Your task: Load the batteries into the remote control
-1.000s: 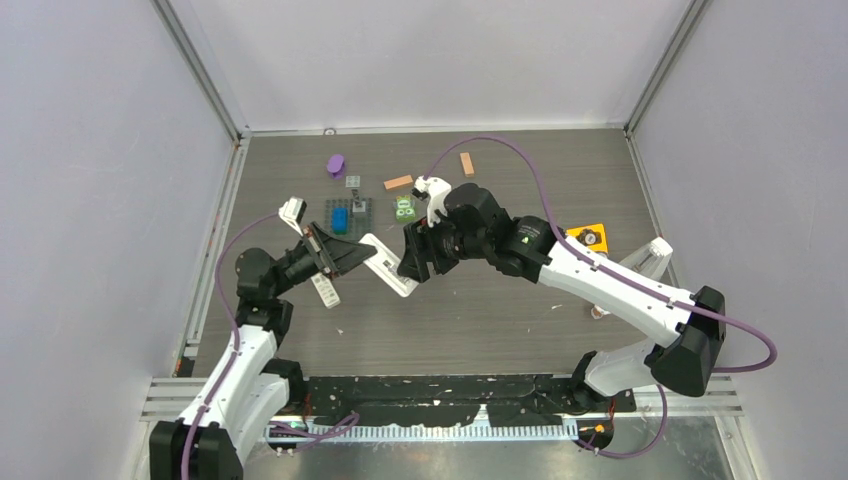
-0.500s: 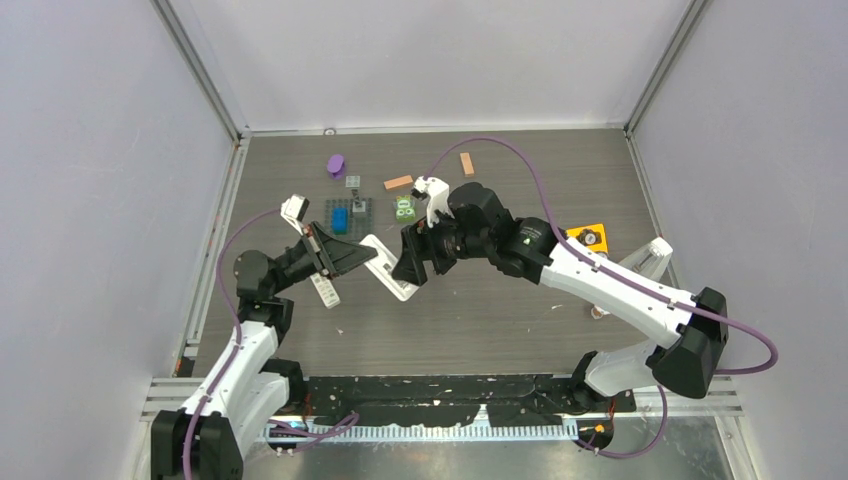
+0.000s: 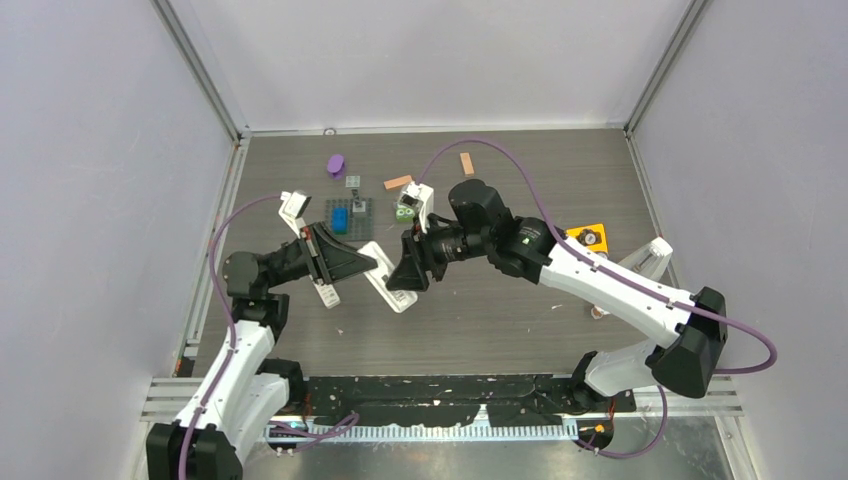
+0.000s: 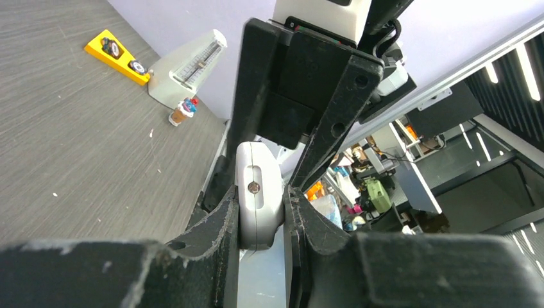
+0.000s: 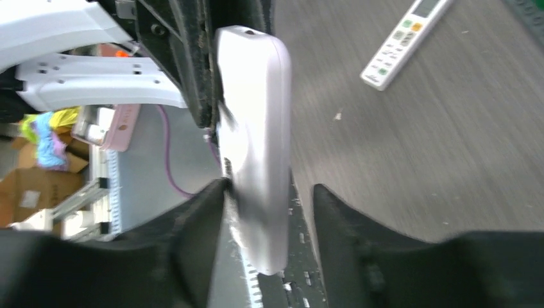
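From above, the white remote control [image 3: 384, 280] is hanging in mid-air over the table [image 3: 500, 310]. At the left wrist, the left gripper [image 4: 260, 208] is pinching its broad faces, a sound hold for a light, rigid, slick plastic shell. At the right wrist, the right gripper [image 5: 266, 196] is closing, apparently touching the rounded casing on one side only. The batteries are not showing.
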